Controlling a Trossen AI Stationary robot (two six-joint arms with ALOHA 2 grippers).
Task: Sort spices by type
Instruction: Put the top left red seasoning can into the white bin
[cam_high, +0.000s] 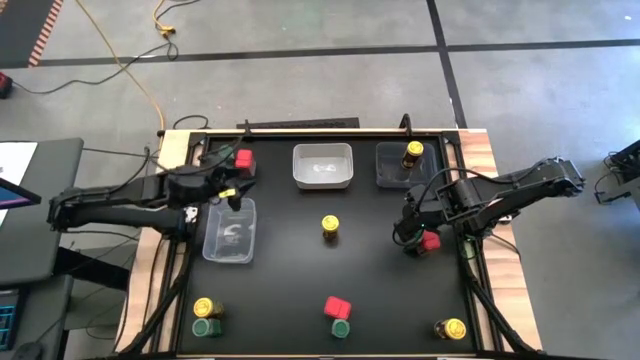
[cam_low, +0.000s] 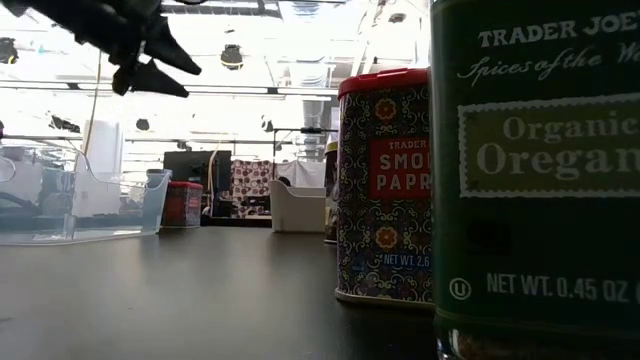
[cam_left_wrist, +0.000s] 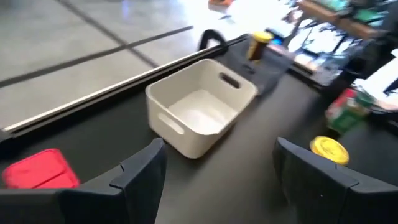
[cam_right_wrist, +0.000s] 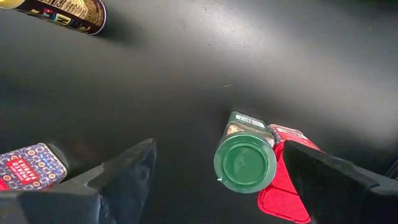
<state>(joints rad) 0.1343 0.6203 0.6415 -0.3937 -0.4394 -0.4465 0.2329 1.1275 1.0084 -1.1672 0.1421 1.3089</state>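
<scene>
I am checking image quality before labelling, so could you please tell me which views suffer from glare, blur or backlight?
Low view: bright ceiling lights wash out the room, leaving the left gripper a dark silhouette, though the paprika tin reads clearly. Left wrist view: soft throughout, the white bin and the far background smeared. Right wrist view: sharp, the green-lidded jar crisp.

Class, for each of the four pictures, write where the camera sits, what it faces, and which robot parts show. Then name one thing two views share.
High view: above the table, facing straight down; both arms, left gripper, right gripper.
Low view: table-top height, facing level past a paprika box; left gripper overhead.
Left wrist view: faces the white bin; own open fingers.
Right wrist view: faces down at a green-lidded jar; own open fingers.
Shared: the white bin, in high and left wrist views.
</scene>
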